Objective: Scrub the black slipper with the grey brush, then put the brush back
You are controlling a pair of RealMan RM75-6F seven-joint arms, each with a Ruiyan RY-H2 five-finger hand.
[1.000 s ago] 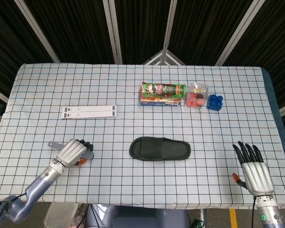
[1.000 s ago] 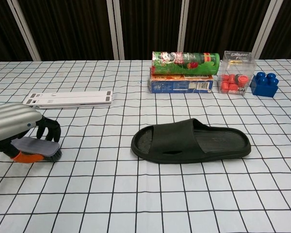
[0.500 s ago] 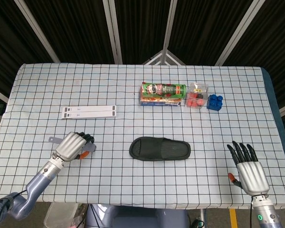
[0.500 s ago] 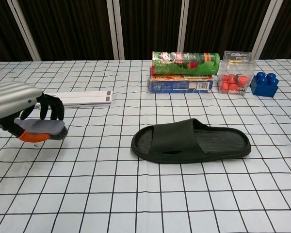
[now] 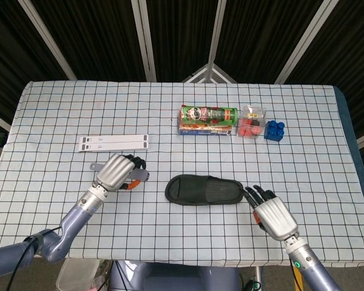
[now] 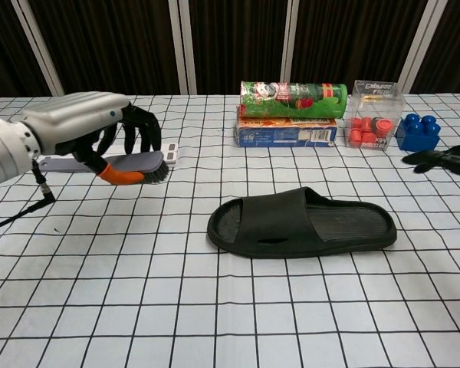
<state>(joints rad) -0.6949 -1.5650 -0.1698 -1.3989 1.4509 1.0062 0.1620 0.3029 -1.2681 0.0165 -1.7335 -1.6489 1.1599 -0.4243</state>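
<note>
- White checked tablecloth-covered table (image 5: 48, 121) is carrying everything; the work zone is sitting near the front edge.
- Black rubber slide slipper (image 5: 204, 190) is lying flat, sole down, lengthwise across the table, at about 3 o'clock from the left hand.
- Left hand (image 5: 117, 171) is curling around the grey flat-backed brush, holding it off the cloth, bristles facing down.
- Right hand (image 5: 274, 217) is hovering with fingers spread, gripping nothing, just off the slipper's end at 3 o'clock.
- Judgement: the brush is needing to travel toward 3 o'clock and settle flat on the strap; the right hand is probably best pinning the near end before strokes begin, since a light slipper may skid.
</note>
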